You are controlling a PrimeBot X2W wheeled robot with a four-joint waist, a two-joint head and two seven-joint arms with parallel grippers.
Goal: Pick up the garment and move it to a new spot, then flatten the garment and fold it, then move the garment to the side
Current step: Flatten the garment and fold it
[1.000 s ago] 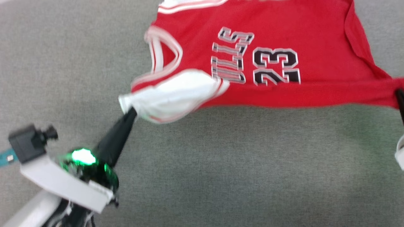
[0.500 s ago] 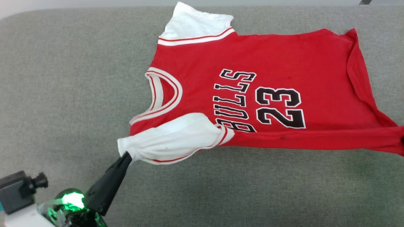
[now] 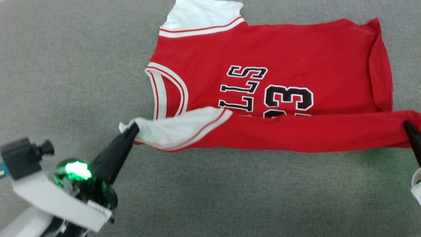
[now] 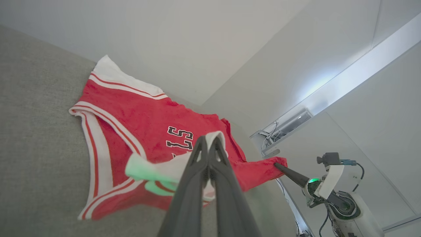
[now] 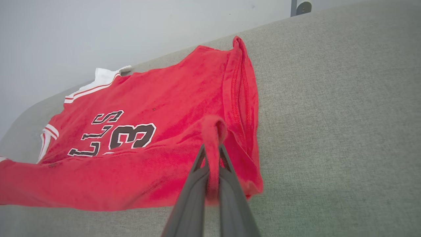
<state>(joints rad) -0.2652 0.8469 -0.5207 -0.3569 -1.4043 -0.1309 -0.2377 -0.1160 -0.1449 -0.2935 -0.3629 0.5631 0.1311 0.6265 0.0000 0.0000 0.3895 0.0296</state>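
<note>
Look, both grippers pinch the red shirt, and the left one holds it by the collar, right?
Not the collar. The left gripper pinches the white sleeve of the shirt; the collar lies free, as the head view shows. The right gripper pinches the shirt too.

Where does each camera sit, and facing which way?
Head view: from the head, down onto the garment; left end effector lower left, right end effector at right edge.
Left wrist view: along its own fingers at the white sleeve; right end effector beyond.
Right wrist view: along its own fingers pinching the red hem.
Shared: all three show the lettering.
</note>
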